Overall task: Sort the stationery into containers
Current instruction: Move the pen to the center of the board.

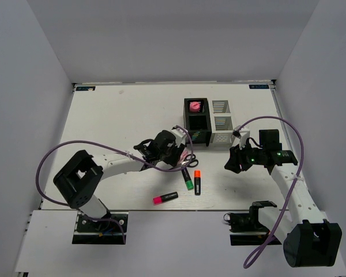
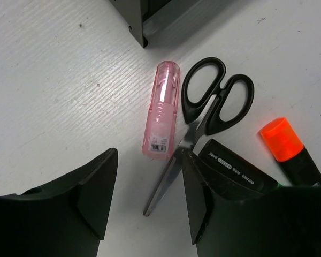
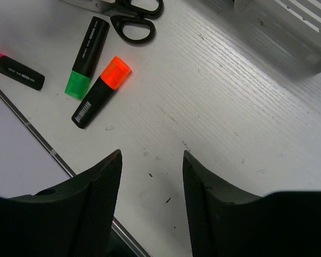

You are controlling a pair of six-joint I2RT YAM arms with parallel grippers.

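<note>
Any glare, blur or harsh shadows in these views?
Top external: even soft light, sharp, no glare. Left wrist: pink tube and scissors crisp, slight sheen on the tube. Right wrist: orange highlighter sharp, white organizer at the top edge bright and slightly soft.

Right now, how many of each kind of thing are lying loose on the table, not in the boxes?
Highlighters: 3 (pink highlighter, green highlighter, orange highlighter)
Scissors: 1
Pink tube: 1
Total: 5
</note>
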